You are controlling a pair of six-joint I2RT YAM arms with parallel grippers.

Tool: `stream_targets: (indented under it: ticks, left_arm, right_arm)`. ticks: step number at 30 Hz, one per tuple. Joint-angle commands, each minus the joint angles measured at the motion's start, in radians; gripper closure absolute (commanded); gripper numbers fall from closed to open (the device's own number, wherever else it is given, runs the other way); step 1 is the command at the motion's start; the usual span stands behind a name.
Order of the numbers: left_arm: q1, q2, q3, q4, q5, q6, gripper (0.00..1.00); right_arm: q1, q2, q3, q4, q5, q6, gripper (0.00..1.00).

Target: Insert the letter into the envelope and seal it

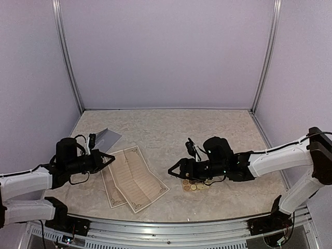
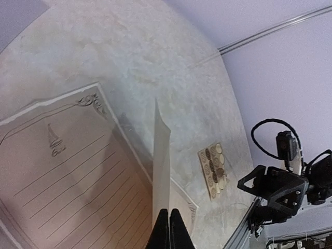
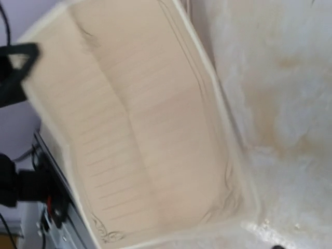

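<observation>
Cream lined letter sheets [image 1: 137, 176] with ornate corners lie overlapped at the front of the table. My left gripper [image 1: 107, 157] is at their upper left corner, shut on a sheet's edge. In the left wrist view that pinched letter edge [image 2: 161, 161] rises edge-on from the closed fingertips of the left gripper [image 2: 169, 212], above the flat letter [image 2: 67, 171]. The grey-lavender envelope [image 1: 107, 138] lies just behind the left gripper. My right gripper [image 1: 174, 169] hovers open to the right of the sheets, holding nothing. The letter [image 3: 145, 129] fills the blurred right wrist view, where the right fingers do not show.
A small tan sheet of round stickers [image 1: 192, 185] lies under the right wrist, also visible as the sticker sheet [image 2: 213, 170] in the left wrist view. Lavender walls close in the marbled table [image 1: 171, 129]. The metal front rail [image 1: 171, 233] runs along the near edge.
</observation>
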Motion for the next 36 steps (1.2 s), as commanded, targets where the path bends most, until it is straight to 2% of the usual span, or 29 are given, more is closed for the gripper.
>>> stream_targets:
  ticks: [1, 6, 11, 16, 20, 30, 36]
  left_arm:
    - [-0.068, -0.06, 0.169, 0.061, 0.017, 0.044, 1.0]
    - [-0.161, -0.053, 0.326, 0.111, -0.03, 0.067, 1.0]
    - [-0.23, -0.03, 0.406, 0.223, -0.037, 0.085, 1.0]
    - [-0.276, -0.013, 0.42, 0.354, -0.023, 0.069, 1.0]
    - [-0.316, -0.007, 0.422, 0.454, -0.021, 0.042, 1.0]
    - [-0.38, 0.03, 0.461, 0.517, -0.014, 0.031, 1.0]
    - [-0.382, 0.025, 0.449, 0.532, -0.011, 0.014, 1.0]
  right_arm:
    - [0.007, -0.091, -0.067, 0.084, 0.106, 0.034, 0.16]
    - [0.006, -0.152, -0.104, 0.2, 0.127, 0.055, 0.12]
    - [0.007, -0.16, -0.12, 0.348, 0.078, 0.048, 0.06]
    - [0.014, -0.12, -0.126, 0.527, 0.034, 0.083, 0.04]
    - [0.018, -0.073, -0.104, 0.597, 0.003, 0.104, 0.03]
    - [0.023, 0.012, -0.093, 0.769, -0.049, 0.152, 0.04]
    - [0.024, 0.005, -0.089, 0.849, -0.057, 0.135, 0.11]
